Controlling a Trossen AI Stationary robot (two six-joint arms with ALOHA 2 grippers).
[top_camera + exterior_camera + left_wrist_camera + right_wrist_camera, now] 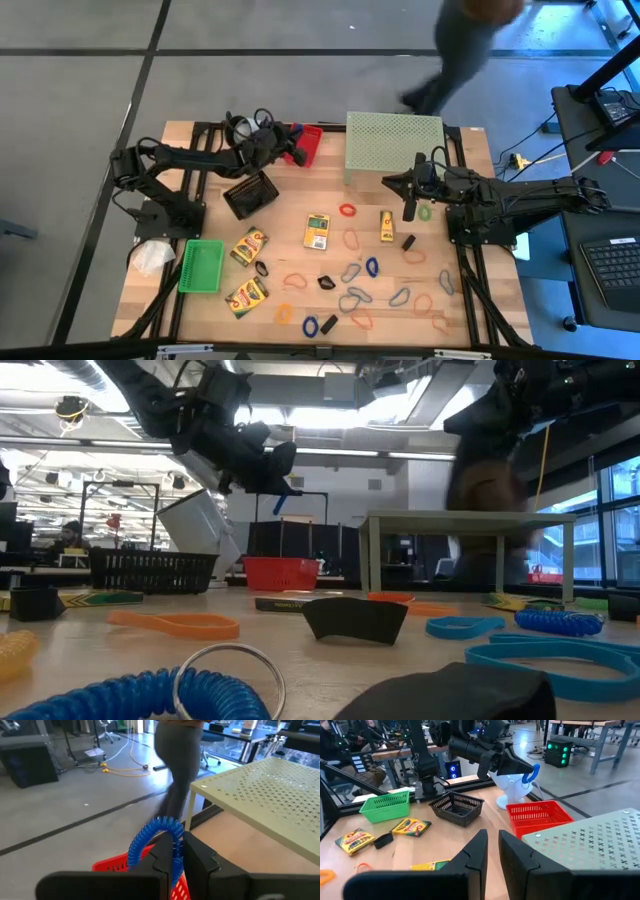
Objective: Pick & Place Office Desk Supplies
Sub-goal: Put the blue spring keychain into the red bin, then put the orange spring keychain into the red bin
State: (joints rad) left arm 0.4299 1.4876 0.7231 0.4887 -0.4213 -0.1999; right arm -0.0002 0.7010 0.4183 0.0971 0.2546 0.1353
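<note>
Left end effector clamping blue coil, hovering over red basket for sorting; right end effector idling, nearly together.

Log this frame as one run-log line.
left gripper: shut on blue coiled band, above red basket | right gripper: shut, empty, raised beside green mesh stand

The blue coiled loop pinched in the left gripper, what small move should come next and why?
Probably ease the left gripper down, then open it. It is shut on the blue coiled loop and hangs above the red mesh basket, so a release from lower would likely land the loop inside.
</note>
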